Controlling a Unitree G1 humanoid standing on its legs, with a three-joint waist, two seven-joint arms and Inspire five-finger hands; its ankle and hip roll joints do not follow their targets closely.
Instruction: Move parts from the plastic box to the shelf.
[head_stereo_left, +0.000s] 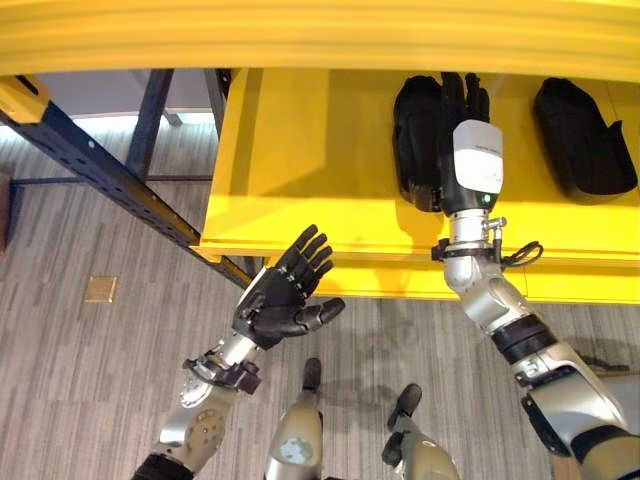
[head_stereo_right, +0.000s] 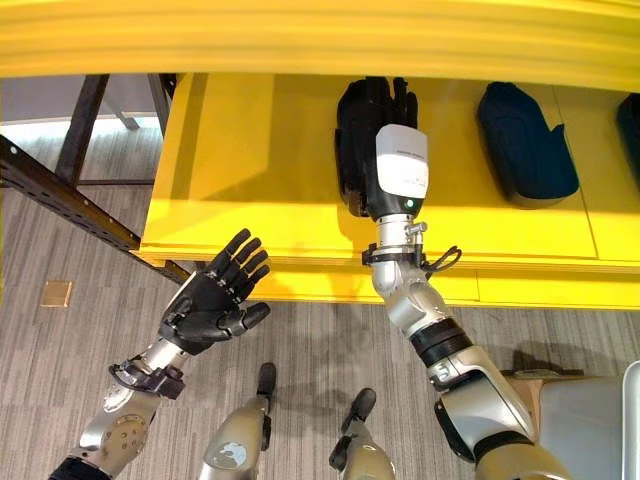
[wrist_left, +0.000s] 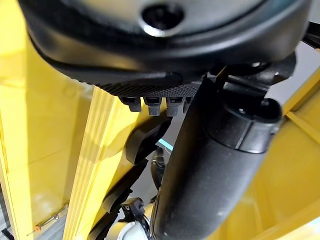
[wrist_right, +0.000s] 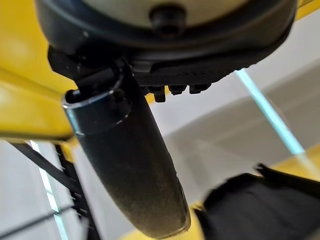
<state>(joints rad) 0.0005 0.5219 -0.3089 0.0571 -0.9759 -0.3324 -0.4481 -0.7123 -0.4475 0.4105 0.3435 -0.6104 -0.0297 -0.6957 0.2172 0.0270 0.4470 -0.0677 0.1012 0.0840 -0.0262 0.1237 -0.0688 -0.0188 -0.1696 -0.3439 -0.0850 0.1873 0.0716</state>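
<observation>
Seen from the head camera: yellow shelf (head_stereo_left: 300, 170) spanning the upper half, from about 10 o'clock across to 3 o'clock, its front lip running just above centre; grey wood-patterned floor (head_stereo_left: 90, 400) below; dark blue perforated rack beam (head_stereo_left: 110, 180) slanting from 10 o'clock toward the middle, passing under the shelf's left corner; small tan square plate (head_stereo_left: 100, 289) set in the floor at 9 o'clock.

Right hand (head_stereo_left: 455, 100) reached up over the shelf at roughly 1 o'clock, resting on or against a black moulded part (head_stereo_left: 415, 140) lying on the shelf surface; fingers pointing toward the back of the shelf, overlapping the part; not curled round it; in the right wrist view, thumb (wrist_right: 130, 165) extended straight, with the dark edge of the part just beside its tip.

Second black part (head_stereo_left: 582, 140) lying on the same shelf at 2 o'clock, well apart from the first, touched by nothing.

Left hand (head_stereo_left: 285, 295) raised at about 7 o'clock of centre, just in front of the shelf's lip and below it; palm facing inward, fingers straight and spread, thumb out to the side, holding nothing.
</observation>
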